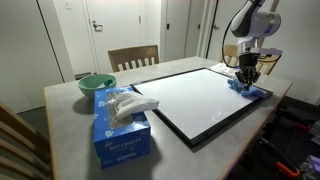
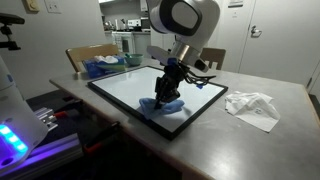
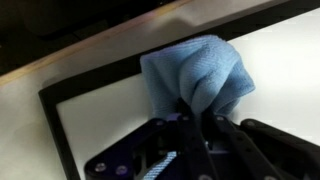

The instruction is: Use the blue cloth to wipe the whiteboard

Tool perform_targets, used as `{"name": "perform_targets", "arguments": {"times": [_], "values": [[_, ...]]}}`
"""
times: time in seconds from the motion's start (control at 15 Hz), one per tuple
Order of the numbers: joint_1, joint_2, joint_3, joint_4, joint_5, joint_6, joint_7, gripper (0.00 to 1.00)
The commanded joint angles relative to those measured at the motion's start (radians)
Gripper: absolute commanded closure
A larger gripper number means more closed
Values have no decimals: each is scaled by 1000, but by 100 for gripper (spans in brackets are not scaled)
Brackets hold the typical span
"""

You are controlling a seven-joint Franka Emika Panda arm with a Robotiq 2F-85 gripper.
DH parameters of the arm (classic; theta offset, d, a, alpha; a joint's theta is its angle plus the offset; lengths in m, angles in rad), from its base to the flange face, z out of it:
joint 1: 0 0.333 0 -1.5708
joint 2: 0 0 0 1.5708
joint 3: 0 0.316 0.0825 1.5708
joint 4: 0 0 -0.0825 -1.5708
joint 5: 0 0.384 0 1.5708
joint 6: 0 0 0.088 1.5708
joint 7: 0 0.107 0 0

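Closest to wrist cam: gripper [image 3: 195, 110], fingers pinched tight on a bunched fold of the blue cloth [image 3: 200, 68], i.e. clenched and grasping it. Cloth sits on the whiteboard [image 3: 110, 125], just inside a corner of its black frame, w/ pale table [image 3: 20, 130] outside the frame.

Arm pose: in both ext. views the arm [image 2: 185, 20] comes down steeply, wrist pointing down, gripper tips at board level over the board's corner. Cloth spreads under them and overlaps the frame edge in an exterior view [image 1: 250, 90].

Hard to see: fingertips are buried in fabric in wrist view, so can't tell how hard cloth meets board. Gripper body is cut off at the bottom edge there. Upper arm is cropped at top in both ext. views.

View diffs: tissue box [image 1: 122, 130] looms large in an exterior view, w/ green bowl [image 1: 96, 84] behind it and chair [image 1: 133, 57] at table's far side. Crumpled white paper [image 2: 255, 106] on the table, right beside the board, shows in both ext. views.
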Motion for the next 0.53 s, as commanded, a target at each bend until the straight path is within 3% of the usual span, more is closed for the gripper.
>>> {"name": "perform_targets", "arguments": {"times": [0.0,0.47], "values": [[21,7,-6,-42,-12,-3,25,97],[45,2,19,-48,11,-5,20,97]]}}
